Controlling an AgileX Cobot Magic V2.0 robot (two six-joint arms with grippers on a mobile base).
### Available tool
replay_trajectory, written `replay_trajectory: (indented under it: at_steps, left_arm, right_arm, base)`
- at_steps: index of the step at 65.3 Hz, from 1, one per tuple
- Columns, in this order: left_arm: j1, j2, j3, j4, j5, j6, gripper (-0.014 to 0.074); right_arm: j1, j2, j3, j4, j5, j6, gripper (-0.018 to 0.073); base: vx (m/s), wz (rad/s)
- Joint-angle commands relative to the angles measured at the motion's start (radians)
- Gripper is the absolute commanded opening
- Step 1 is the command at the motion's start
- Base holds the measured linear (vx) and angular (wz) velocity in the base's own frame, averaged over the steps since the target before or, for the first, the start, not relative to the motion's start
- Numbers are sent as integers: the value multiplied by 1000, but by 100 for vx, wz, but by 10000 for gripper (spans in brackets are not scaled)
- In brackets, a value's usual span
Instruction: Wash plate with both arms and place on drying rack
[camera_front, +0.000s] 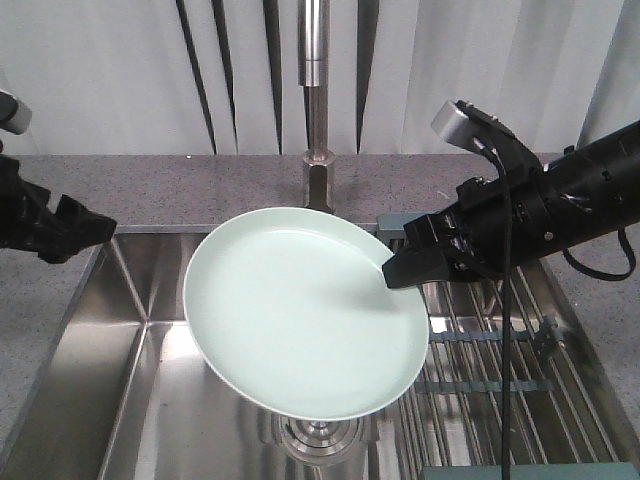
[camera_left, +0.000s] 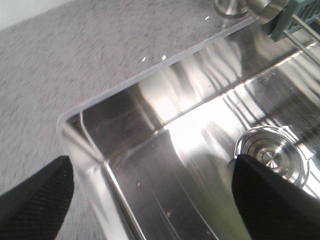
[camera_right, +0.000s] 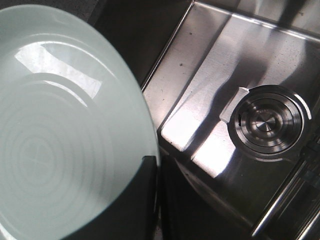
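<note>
Exterior front-facing view: round pale mint-green glossy plate (camera_front: 305, 310) with low raised rim, held in the air over the stainless steel sink basin (camera_front: 140, 350), above the round steel drain (camera_front: 318, 437). Tilted, hollow face turned up and toward this camera, far edge near the upright steel faucet (camera_front: 315, 90), widest span here running from upper left to lower right. Black wedge-shaped right hand (camera_front: 400, 268) closed on the plate's right rim, one finger lying across the inner face in the right wrist view. Black left hand (camera_front: 95, 228) well apart from the plate, over the sink's left edge and the grey speckled table (camera_front: 180, 185); in the left wrist view spread wide, gripping nothing. Steel wire drying rack (camera_front: 490, 350) with grey-blue ends across the sink's right part, beneath the right arm.
</note>
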Motion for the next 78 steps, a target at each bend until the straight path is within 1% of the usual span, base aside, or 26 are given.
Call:
replay_trajectory:
  at_steps: [1, 7, 14, 20, 27, 33, 39, 46, 54, 59, 78]
  left_arm:
    - [-8, 43, -79, -135, -13, 139, 605]
    - [-11, 110, -123, -195, -2, 236, 605]
    - [-33, 177, -170, -231, 7, 349, 605]
    - [-64, 237, -218, -240, 20, 426, 605]
    - [-101, 304, -278, -240, 34, 486, 605]
    - [-131, 356, -332, -246, 43, 510, 605]
    - [-158, 408, -395, -270, 75, 556, 605]
    - [-177, 464, -473, -336, 126, 605, 604]
    - [-183, 524, -562, -432, 195, 654, 601]
    - [-191, 556, -609, -464, 219, 672, 595]
    - [-259, 669, -762, -482, 222, 683, 593]
  right_arm:
    - [-2, -36, -28, 57, -11, -7, -8]
    - [-2, -36, -28, 57, -11, -7, -8]
    - [-2, -36, -28, 57, -11, -7, -8]
    - [-2, -36, -28, 57, -11, -7, -8]
    - [-2, -36, -28, 57, -11, -7, -8]
    - [-2, -36, -28, 57, -11, -7, -8]
    - [-2, -36, -28, 57, -11, -7, -8]
    - [-2, -36, -28, 57, -11, -7, -8]
    - [-2, -36, -28, 57, -11, -7, -8]
    - [-2, -36, -28, 57, -11, -7, -8]
    - [-2, -36, -28, 57, -11, -7, -8]
  base:
    - [0, 0]
    - [0, 0]
    - [0, 0]
    - [0, 0]
    - [0, 0]
    - [0, 0]
    - [0, 0]
    - [0, 0]
    - [0, 0]
    - [0, 0]
    - [0, 0]
